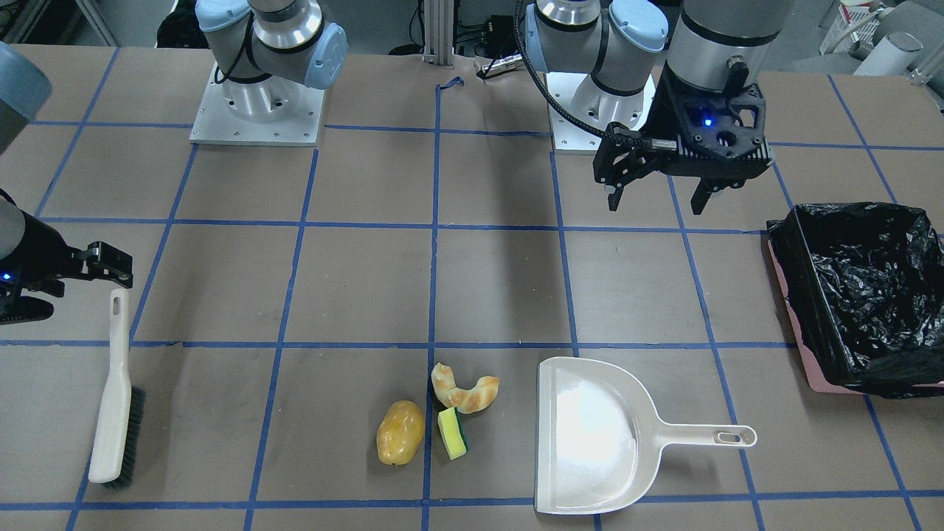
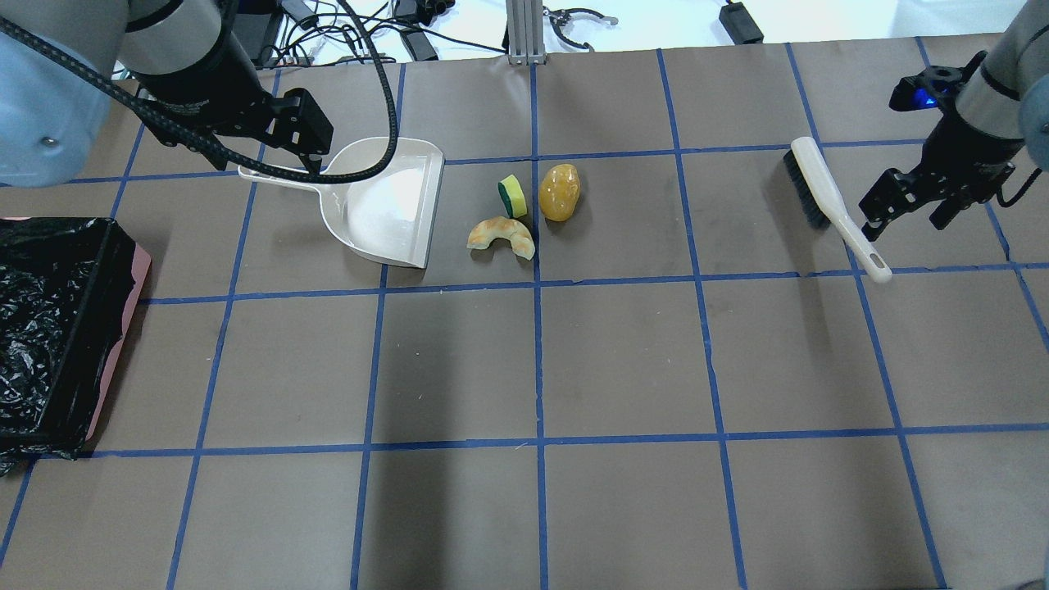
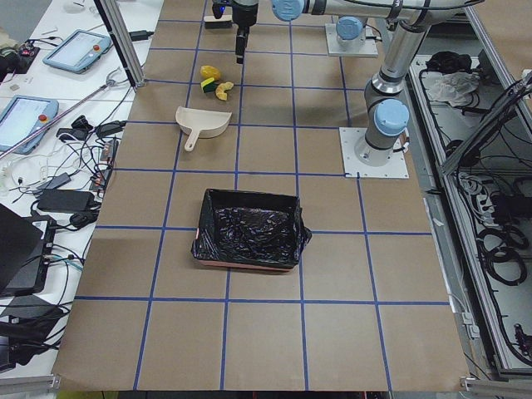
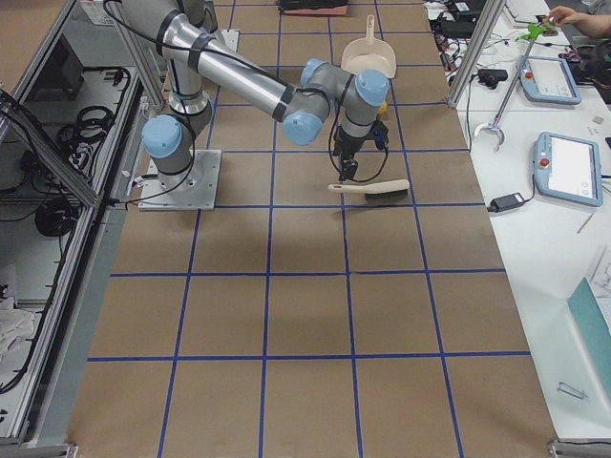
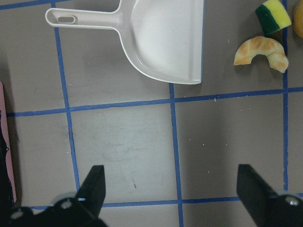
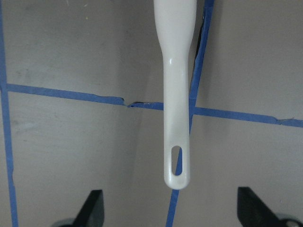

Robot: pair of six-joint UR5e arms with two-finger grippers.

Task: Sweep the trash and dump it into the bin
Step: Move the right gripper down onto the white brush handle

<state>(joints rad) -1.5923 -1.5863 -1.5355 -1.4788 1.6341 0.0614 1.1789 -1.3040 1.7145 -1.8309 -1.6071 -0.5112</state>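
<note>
Brown-papered table (image 1: 487, 287), marked w/ a blue tape grid, is shown from the operators' side. Nearest row: a beige dustpan (image 1: 590, 435) is laid flat, its mouth turned toward the trash and its handle pointing toward the bin side. Just beside the mouth, the three trash items are clustered on the table: a glossy potato (image 1: 400, 432), a yellow sponge (image 1: 452, 434) w/ green backing stood on edge, and a curved croissant-like bread piece (image 1: 466, 391) just behind the sponge. A beige hand brush (image 1: 114, 398) w/ black bristles is laid at the opp. end of the row, well apart from the trash. Mid-depth: the pink bin (image 1: 870, 295), lined w/ a crinkled black bag, is set at the table end on the robot's left, well apart from dustpan and trash. L gripper (image 1: 656, 205) is held above the table behind the dustpan, jaws spread wide (cf. its wrist cam). R gripper (image 2: 901, 220) is poised over the handle end of the brush, jaws likewise spread wide, fingers (image 6: 94, 208) clear of the handle. Far edge: both arm base plates (image 1: 254, 118) are mounted on the table.
</note>
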